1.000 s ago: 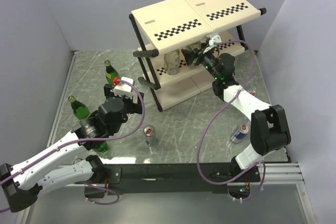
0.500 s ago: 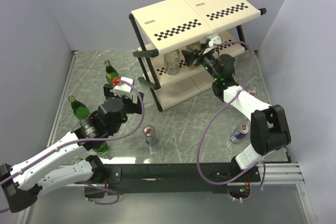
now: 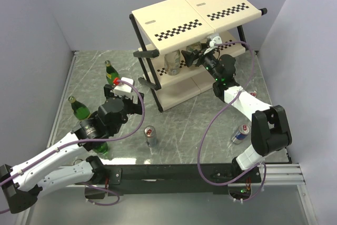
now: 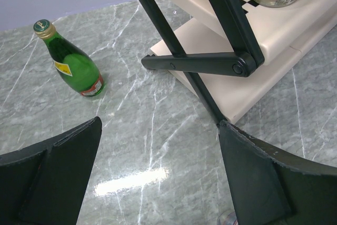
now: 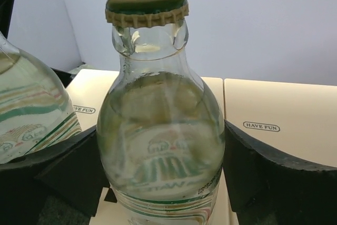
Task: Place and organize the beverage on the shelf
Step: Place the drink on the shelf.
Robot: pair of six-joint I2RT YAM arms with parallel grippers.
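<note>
The shelf [image 3: 195,11] stands at the back of the table. My right gripper [image 3: 188,56] reaches into its middle tier and is opening around a clear bottle [image 5: 160,130], upright between both fingers [image 5: 263,175]. A second clear bottle [image 3: 172,61] stands on that tier just to the left, and it also shows in the right wrist view [image 5: 26,114]. My left gripper [image 4: 158,172] is open and empty above the marble, near the shelf's foot bar [image 4: 200,64]. Three green bottles [image 3: 109,71] [image 3: 79,108] [image 3: 100,148] stand at the left. Cans stand at the front [image 3: 150,136] [image 3: 240,134].
The shelf's black frame leg [image 3: 150,80] and foot bar jut toward my left gripper. A third can [image 3: 253,94] is partly hidden behind my right arm. The nearest green bottle in the left wrist view [image 4: 73,61] stands left of the gripper. Grey walls close in the table.
My right gripper has opened slightly wider around the clear bottle. The left arm has not moved.
</note>
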